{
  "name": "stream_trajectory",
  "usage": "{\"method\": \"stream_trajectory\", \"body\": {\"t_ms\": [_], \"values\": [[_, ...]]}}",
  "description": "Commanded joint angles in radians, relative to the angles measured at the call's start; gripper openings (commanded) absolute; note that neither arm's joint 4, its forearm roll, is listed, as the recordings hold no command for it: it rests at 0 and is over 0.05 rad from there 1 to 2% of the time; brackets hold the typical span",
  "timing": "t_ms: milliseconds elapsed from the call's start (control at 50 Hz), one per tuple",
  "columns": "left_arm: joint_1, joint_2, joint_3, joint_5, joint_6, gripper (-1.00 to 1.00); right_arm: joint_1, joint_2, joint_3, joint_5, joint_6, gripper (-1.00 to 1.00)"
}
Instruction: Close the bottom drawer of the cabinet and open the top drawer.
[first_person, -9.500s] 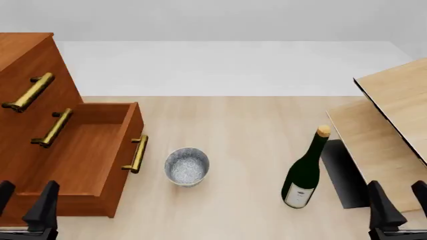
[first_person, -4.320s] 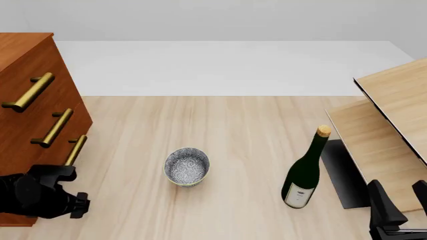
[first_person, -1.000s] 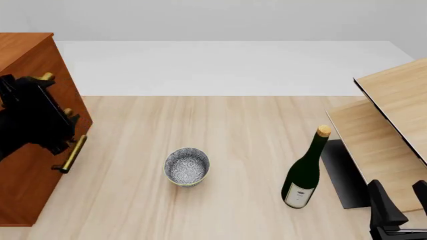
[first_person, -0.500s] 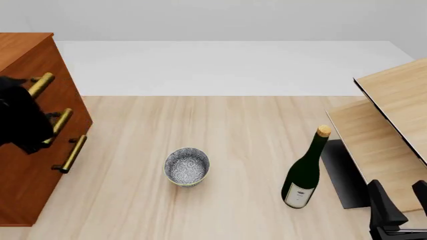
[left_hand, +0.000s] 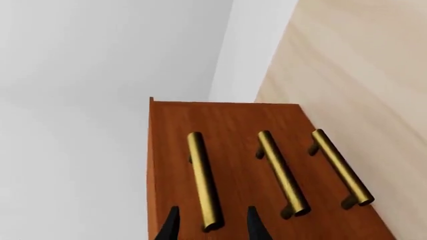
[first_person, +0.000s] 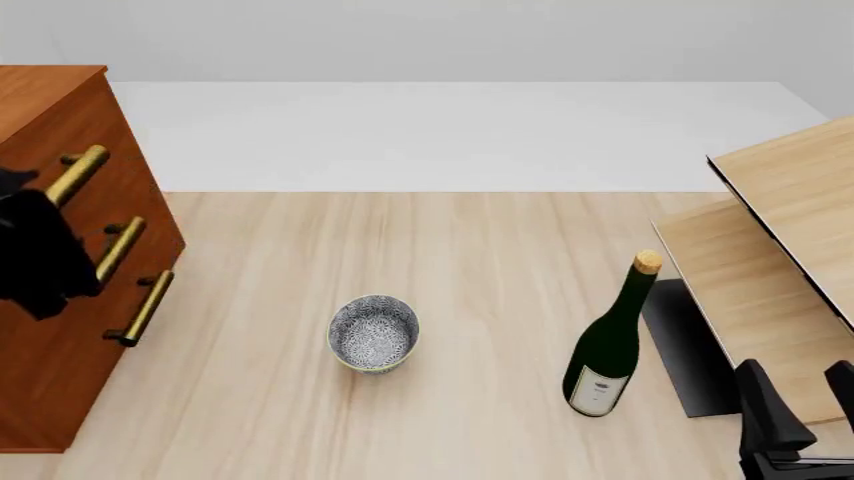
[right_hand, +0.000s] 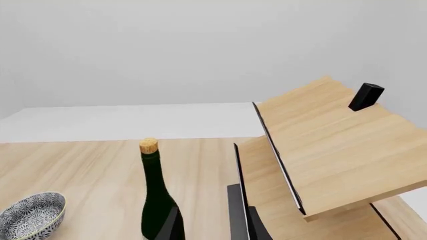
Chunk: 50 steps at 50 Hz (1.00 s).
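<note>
The reddish-brown cabinet (first_person: 54, 110) stands at the table's left edge, and all three of its drawers sit flush. The bottom drawer (first_person: 96, 372) is pushed in, with its brass handle (first_person: 143, 307) close to the front. My left arm (first_person: 38, 255) hangs in front of the cabinet at the height of the upper handles. In the left wrist view my left gripper (left_hand: 212, 226) is open, its fingers on either side of the near end of the top drawer's handle (left_hand: 202, 175). The bottom drawer's handle (left_hand: 340, 167) lies farthest from them. My right gripper (first_person: 805, 410) is open and idle at the near right.
A patterned bowl (first_person: 374, 332) sits in the middle of the table. A dark green corked bottle (first_person: 610, 345) stands upright to its right and shows ahead of the right gripper (right_hand: 211, 226). Pale light-wood furniture (first_person: 787, 250) fills the right side.
The bottom drawer, open 9.5 s ago, is now shut. My left arm has risen from the bottom handle to the top one and has drifted slightly down and left in the last half second.
</note>
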Motion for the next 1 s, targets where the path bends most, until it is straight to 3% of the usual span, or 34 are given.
{"method": "stream_trajectory", "body": {"t_ms": [20,960,980,1000], "values": [[0.026,0.019,0.010,-0.015,0.020,1.00,-0.001,0.002,-0.001,-0.001,0.002,1.00],[0.119,0.085,0.015,-0.100,0.068,1.00,-0.002,-0.005,-0.002,0.006,0.002,1.00],[0.118,0.085,0.022,-0.111,0.077,-1.00,-0.002,-0.005,-0.002,0.006,0.002,1.00],[0.118,0.084,0.022,-0.114,0.077,-1.00,-0.002,-0.005,-0.002,0.006,0.002,1.00]]}}
